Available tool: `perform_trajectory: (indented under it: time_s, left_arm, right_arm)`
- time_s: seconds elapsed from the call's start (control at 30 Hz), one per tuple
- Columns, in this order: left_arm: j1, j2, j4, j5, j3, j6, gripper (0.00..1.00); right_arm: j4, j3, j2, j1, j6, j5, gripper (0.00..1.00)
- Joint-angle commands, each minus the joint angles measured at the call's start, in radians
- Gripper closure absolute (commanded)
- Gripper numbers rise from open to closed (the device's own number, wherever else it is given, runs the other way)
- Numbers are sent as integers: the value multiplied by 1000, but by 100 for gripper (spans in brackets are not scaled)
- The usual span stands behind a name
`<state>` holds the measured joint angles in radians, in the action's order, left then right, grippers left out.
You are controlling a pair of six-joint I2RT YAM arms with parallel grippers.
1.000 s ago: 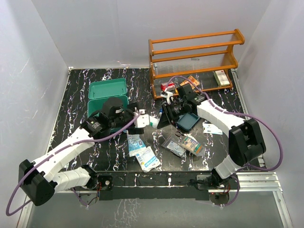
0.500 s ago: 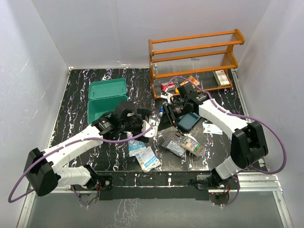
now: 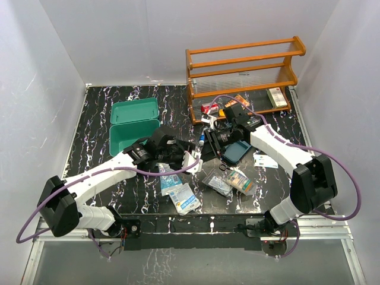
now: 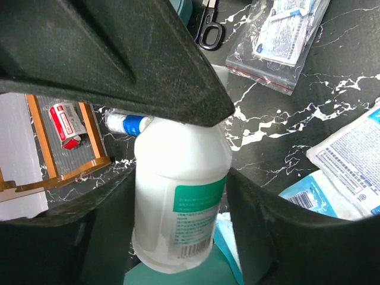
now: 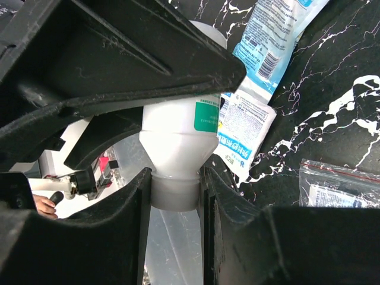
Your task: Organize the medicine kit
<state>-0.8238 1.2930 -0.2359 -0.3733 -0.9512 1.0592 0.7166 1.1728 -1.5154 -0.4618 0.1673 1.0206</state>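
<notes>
The medicine kit [image 3: 135,127] is a teal-green box lying open at the left, its lid [image 3: 135,111] folded back. A white bottle [image 3: 193,160] with a green label hangs between both grippers at the table's middle. My right gripper [image 3: 209,142] is shut on the bottle's cap [image 5: 173,193]; the bottle body [image 5: 178,130] shows beyond its fingers, where the right gripper [image 5: 174,196] pinches the cap from both sides. My left gripper [image 3: 189,162] has its fingers against both sides of the bottle [image 4: 181,196]. The left gripper [image 4: 178,228] is closing on the lower body.
An orange wooden rack [image 3: 243,71] with small boxes stands at the back right. A dark blue-teal tray [image 3: 236,152], zip bags [image 3: 228,181], paper pouches [image 3: 178,191] and scissors [image 4: 208,27] lie around the middle. A blue-white tube [image 4: 127,123] lies near the rack.
My left gripper moved right from beside the kit to the bottle and is closing on its body. The right gripper kept its hold on the cap and shifted slightly.
</notes>
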Motion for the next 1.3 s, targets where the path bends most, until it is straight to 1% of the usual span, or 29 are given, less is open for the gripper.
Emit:
perform_trajectory:
  time_s: [0.0,0.07,0.1,0.13,0.2,0.23,0.27,0.3,0.37,0.5,0.57,0.6,0.63,0.67,0.73,0.87,0.9,0.97,1.0,1.1,1.2,1.27]
  left_arm:
    - [-14,6,-4,-21,-41,6,49]
    - [-15,4,-1,-10,-41,-6,58]
    - [-15,1,0,-6,-39,-14,62]
    - [-15,-3,3,-2,-35,-17,64]
    - [-15,-12,20,13,-25,-56,66]
    - [-15,-17,31,23,-21,-84,67]
    - [-15,-23,40,33,-19,-124,67]
    - [-15,-30,48,49,-18,-168,67]
    - [-15,-48,65,84,-12,-252,66]
    - [-14,-119,139,174,47,-412,65]
    - [-13,-145,155,241,63,-515,61]
    - [-11,-155,144,302,58,-573,56]
    - [-7,-166,135,339,53,-626,54]
    - [-2,-180,139,389,56,-671,53]
    - [6,-206,152,527,55,-834,51]
    - [95,-212,67,640,-6,-1069,53]
    - [125,-207,31,650,-26,-1122,53]
    - [180,-197,-44,679,-61,-1230,58]
    - [207,-195,-76,696,-71,-1286,58]
    - [276,-211,-110,698,-65,-1422,58]
    - [351,-219,-114,653,-32,-1542,58]
    - [404,-210,-110,595,-15,-1579,60]
  right_arm:
    - [-25,43,47,4,8,54,100]
    - [-23,42,49,3,10,46,98]
    - [-22,43,51,3,11,41,92]
    - [-19,45,55,3,9,35,84]
    - [6,73,71,3,-5,-5,66]
    - [19,84,91,3,-9,-35,53]
    - [20,89,110,4,-5,-77,44]
    - [18,90,130,6,-1,-122,40]
    - [17,85,169,18,4,-192,36]
    - [-31,71,242,53,49,-355,34]
    - [-86,57,286,64,88,-459,34]
    - [-117,48,308,66,112,-514,34]
    - [-149,38,329,66,139,-572,34]
    - [-186,19,345,68,161,-622,34]
    - [-216,18,360,69,196,-720,34]
    - [-231,49,341,70,212,-817,38]
    - [-238,48,335,70,210,-837,39]
    - [-262,33,335,69,206,-855,40]
    - [-277,21,336,69,207,-863,40]
    - [-304,-8,336,69,222,-908,40]
    - [-336,-37,326,69,234,-946,41]
    - [-361,-61,317,69,233,-972,41]
